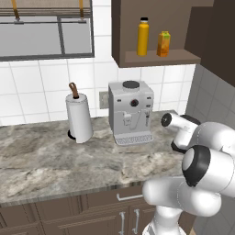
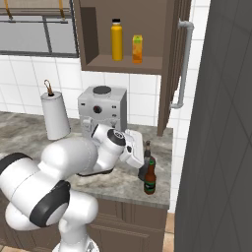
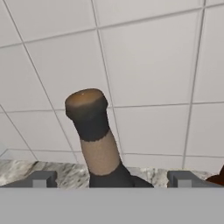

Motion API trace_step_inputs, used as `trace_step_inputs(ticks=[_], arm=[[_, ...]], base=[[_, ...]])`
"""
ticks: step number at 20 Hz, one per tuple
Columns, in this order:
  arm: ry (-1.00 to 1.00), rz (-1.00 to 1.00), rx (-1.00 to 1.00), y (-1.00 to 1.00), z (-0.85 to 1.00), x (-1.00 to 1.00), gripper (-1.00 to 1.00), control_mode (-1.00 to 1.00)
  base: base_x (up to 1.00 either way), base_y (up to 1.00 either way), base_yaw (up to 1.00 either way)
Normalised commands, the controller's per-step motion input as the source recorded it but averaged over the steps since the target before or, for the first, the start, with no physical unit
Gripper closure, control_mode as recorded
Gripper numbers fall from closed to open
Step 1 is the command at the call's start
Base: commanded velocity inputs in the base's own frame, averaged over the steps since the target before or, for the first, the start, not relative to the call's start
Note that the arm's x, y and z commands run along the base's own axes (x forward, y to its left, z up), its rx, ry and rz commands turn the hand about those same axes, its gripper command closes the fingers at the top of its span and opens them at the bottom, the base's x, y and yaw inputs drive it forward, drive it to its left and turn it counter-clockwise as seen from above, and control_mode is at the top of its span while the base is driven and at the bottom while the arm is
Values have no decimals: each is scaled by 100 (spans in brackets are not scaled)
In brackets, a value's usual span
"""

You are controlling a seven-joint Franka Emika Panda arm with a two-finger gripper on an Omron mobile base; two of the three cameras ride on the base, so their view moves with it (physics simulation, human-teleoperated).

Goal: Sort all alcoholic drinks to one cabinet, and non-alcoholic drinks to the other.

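The end effector (image 3: 112,179) stands wide open astride the black bottle's (image 3: 98,144) neck, untouched; the beer bottle (image 2: 149,180) stands beside, near the surface (image 2: 123,184) edge.

Juice bottles (image 1: 143,36) shelved, glass bottles (image 2: 149,178) on counter

text: none readable | beer bottle (image 2: 149,181) green label: too small | juice carton (image 2: 137,48): print blurred | coffee machine (image 1: 131,112): no markings
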Motion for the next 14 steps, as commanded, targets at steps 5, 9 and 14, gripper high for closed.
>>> trace_step_inputs(ticks=[5, 9, 14], arm=[[0, 0, -3, -2, -1, 0, 100, -100], [0, 0, -3, -6, -4, 0, 100, -100], [5, 0, -2, -7, -5, 0, 100, -100]], base=[[0, 0, 0], [0, 0, 0], [0, 0, 0]])
